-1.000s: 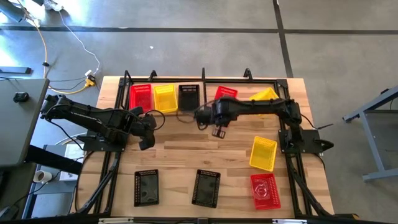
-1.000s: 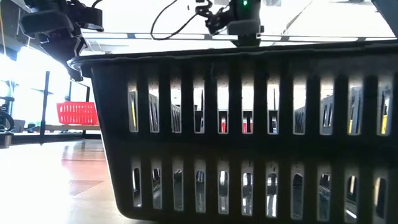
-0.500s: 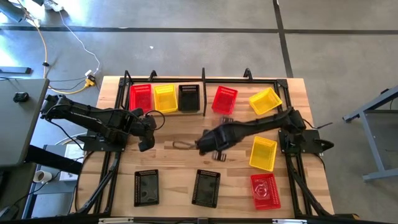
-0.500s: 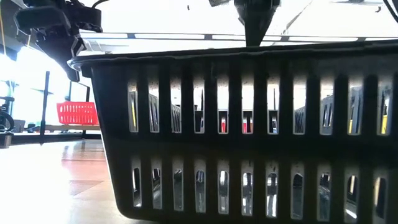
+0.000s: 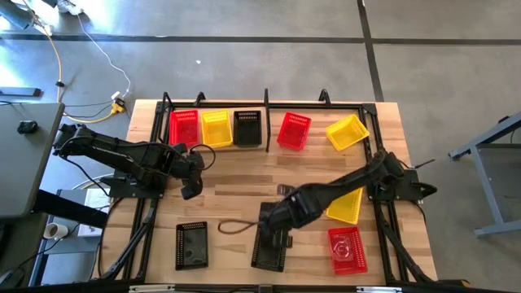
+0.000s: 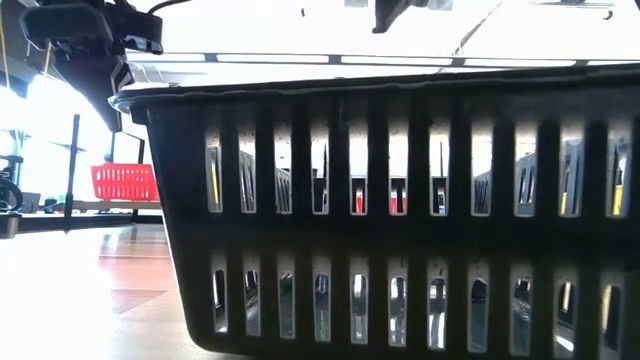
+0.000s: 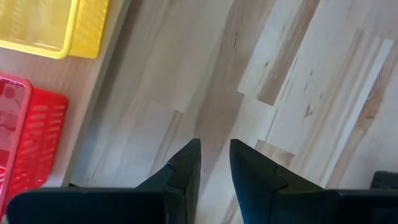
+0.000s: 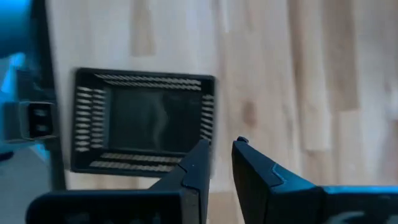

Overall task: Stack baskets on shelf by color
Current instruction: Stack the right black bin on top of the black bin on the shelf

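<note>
On the shelf (image 5: 266, 104) at the table's far edge, a red (image 5: 184, 126), a yellow (image 5: 216, 128) and a black basket (image 5: 247, 128) stand left of the divider; a red (image 5: 294, 131) and a yellow (image 5: 347, 132) stand right of it. On the tabletop sit two black baskets (image 5: 191, 245) (image 5: 270, 247), a yellow (image 5: 345, 202) and a red (image 5: 347, 249). My right gripper (image 5: 275, 232) (image 8: 221, 146) hangs above the middle black basket, open by a narrow gap, empty. My left gripper (image 5: 193, 181) (image 7: 215, 146) waits near the shelf's left part, narrowly open, empty.
A cable loop (image 5: 232, 226) sticks out from my right arm above the table. In the low view one black basket (image 6: 400, 220) fills most of the picture. Bare wood (image 5: 244, 183) lies between the shelf and the near baskets.
My right gripper has swung from the shelf's middle, by the black basket there, across the table toward the near edge. It now hangs over the middle black basket. No basket has moved.
</note>
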